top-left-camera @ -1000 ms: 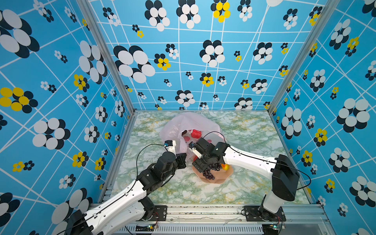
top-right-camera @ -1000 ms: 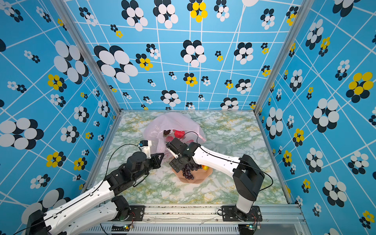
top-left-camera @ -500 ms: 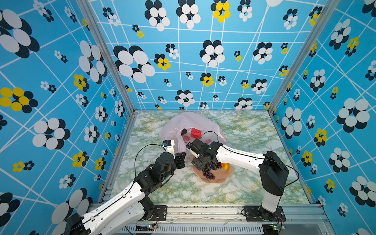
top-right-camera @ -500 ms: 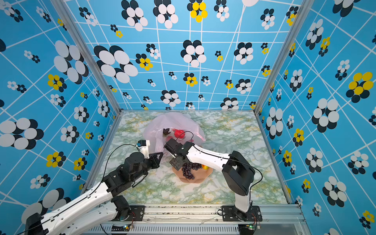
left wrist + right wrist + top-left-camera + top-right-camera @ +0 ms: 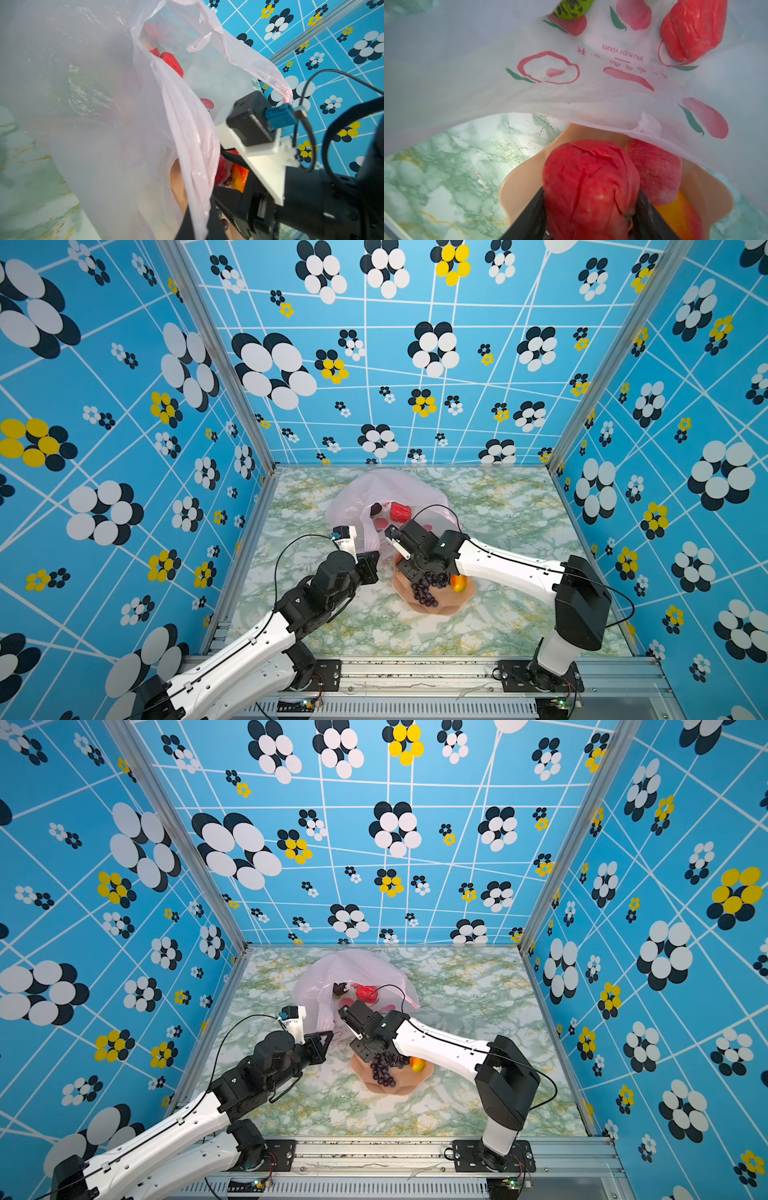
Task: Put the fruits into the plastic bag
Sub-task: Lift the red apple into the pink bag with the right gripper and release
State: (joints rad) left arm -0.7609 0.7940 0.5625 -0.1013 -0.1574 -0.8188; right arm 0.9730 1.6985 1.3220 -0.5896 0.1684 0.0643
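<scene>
Surroundings: blue flower-print walls close in a green-marbled bench on three sides.
Left end effector: pinched together on a fold of the plastic bag at its rim; in the left wrist view the pink film runs between the dark fingers.
Right end effector: lowered into the peach bowl, jaws pressed against both sides of a bumpy red fruit.
Bag position: lies on the bench just beyond both end effectors, mouth turned toward them. Its lower lip drapes over the bowl's far rim, just ahead of the right end effector's tips.
Inside the bag: a second red fruit and a dark maroon fruit sit side by side, ahead of the right end effector. The right wrist view also shows a green fruit deeper in.
Inside the bowl: a pinkish-red apple touches the clamped fruit, with a red-yellow mango beyond the apple. A grape bunch lies behind the right end effector, below its wrist.
Lift: cannot tell whether the clamped fruit has left the bowl.
</scene>
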